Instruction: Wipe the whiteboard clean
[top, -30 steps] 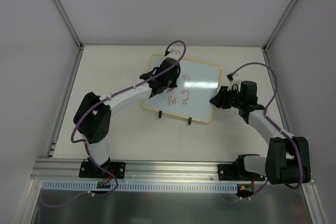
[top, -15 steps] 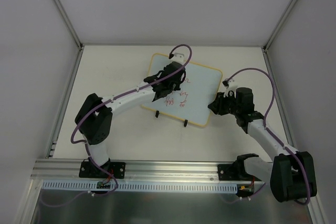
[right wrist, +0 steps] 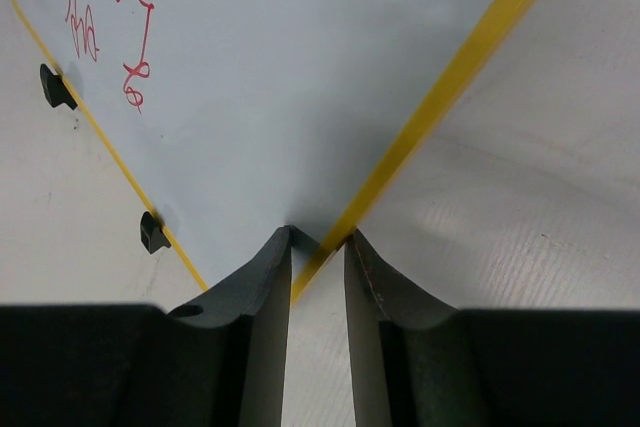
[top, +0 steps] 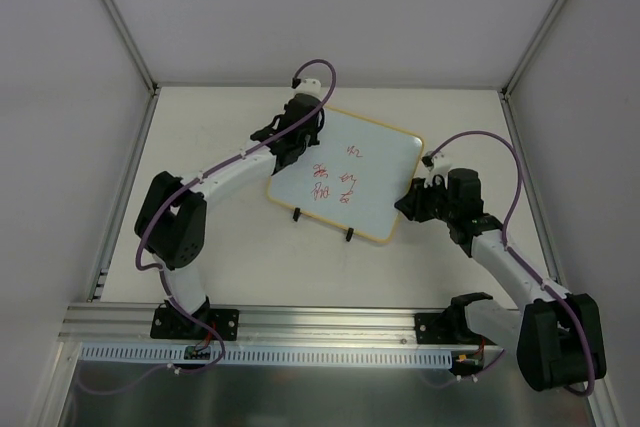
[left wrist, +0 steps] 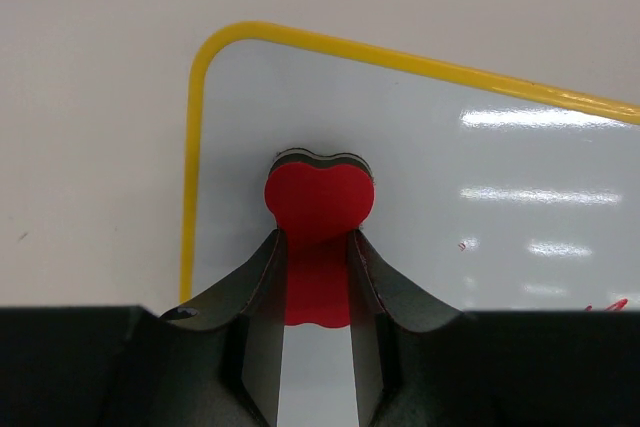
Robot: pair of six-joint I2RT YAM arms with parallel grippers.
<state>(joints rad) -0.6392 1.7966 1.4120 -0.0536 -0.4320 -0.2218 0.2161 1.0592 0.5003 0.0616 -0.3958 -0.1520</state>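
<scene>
The whiteboard (top: pixel 375 162) lies tilted on the table, yellow-framed, with red scribbles (top: pixel 335 182) near its middle and two black clips (top: pixel 349 234) on its near edge. My left gripper (top: pixel 295 137) stands over the board's far left corner. In the left wrist view it (left wrist: pixel 317 237) is shut on a red heart-shaped eraser (left wrist: pixel 318 202) pressed flat on the white surface (left wrist: pixel 450 207). My right gripper (top: pixel 405 202) is at the board's right corner. In the right wrist view its jaws (right wrist: pixel 320 237) stand narrow astride the yellow frame (right wrist: pixel 440 97), closed on that corner.
Grey walls enclose the cream table (top: pixel 220 247) on the left, back and right. An aluminium rail (top: pixel 300 322) carrying both arm bases runs along the near edge. In the right wrist view the clips (right wrist: pixel 153 232) stick out from the board's edge.
My left gripper slid the eraser from the scribbles up to the board's far left corner. The board turned on the table. My right gripper shifted slightly and narrowed on the corner.
</scene>
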